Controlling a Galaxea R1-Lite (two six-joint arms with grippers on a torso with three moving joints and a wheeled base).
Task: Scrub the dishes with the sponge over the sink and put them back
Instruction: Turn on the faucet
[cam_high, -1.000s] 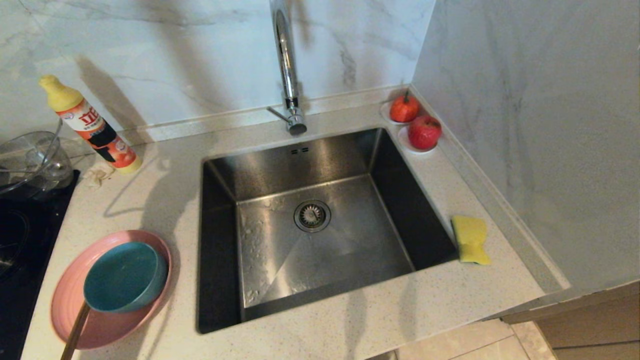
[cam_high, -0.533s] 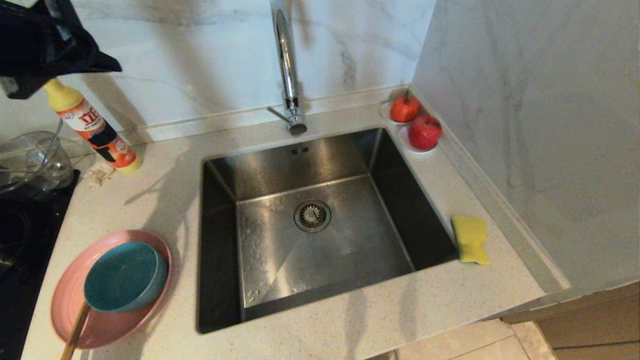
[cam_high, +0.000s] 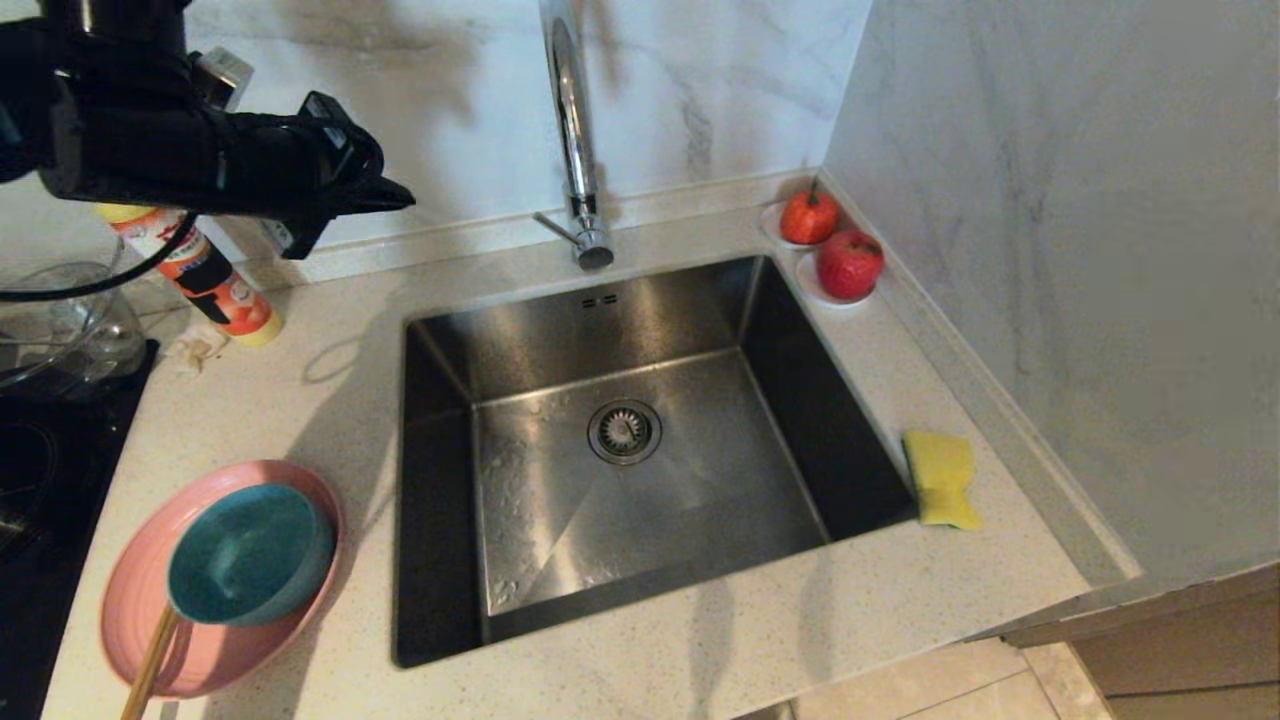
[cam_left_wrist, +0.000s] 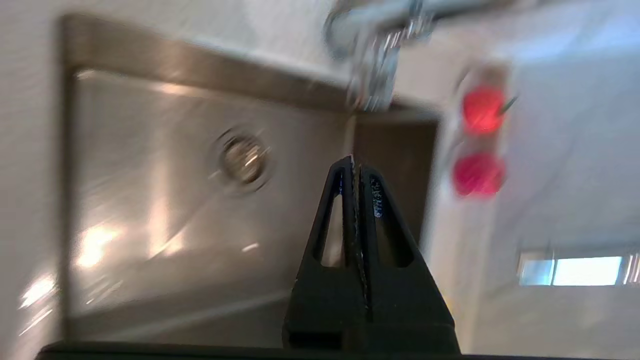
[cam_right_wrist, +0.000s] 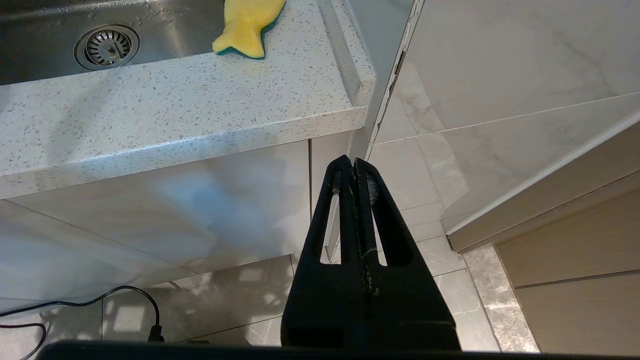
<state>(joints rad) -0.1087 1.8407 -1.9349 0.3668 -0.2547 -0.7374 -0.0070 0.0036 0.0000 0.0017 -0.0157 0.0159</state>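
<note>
A teal-blue bowl (cam_high: 250, 553) sits inside a pink plate (cam_high: 210, 655) on the counter left of the sink (cam_high: 560, 330). The yellow sponge (cam_high: 941, 478) lies on the counter right of the basin, also seen as sponge (cam_right_wrist: 248, 22) from the right wrist. My left gripper (cam_high: 400, 197) hangs shut and empty high over the back-left counter, pointing toward the tap (cam_high: 575, 140); in its own view the left gripper (cam_left_wrist: 354, 162) is pressed together over the sink (cam_left_wrist: 150, 210). My right gripper (cam_right_wrist: 353, 162) is shut, parked below the counter edge over the floor.
A detergent bottle (cam_high: 215, 285) and clear glassware (cam_high: 60, 330) stand at the back left beside a black hob (cam_high: 40, 500). Two red fruits (cam_high: 848, 263) on small saucers fill the back right corner. A wooden stick (cam_high: 148, 668) leans on the plate. A wall (cam_high: 1080, 250) bounds the right.
My left arm has swung into the head view from the top left and now reaches rightward toward the tap. Dishes, sponge and right arm have stayed put.
</note>
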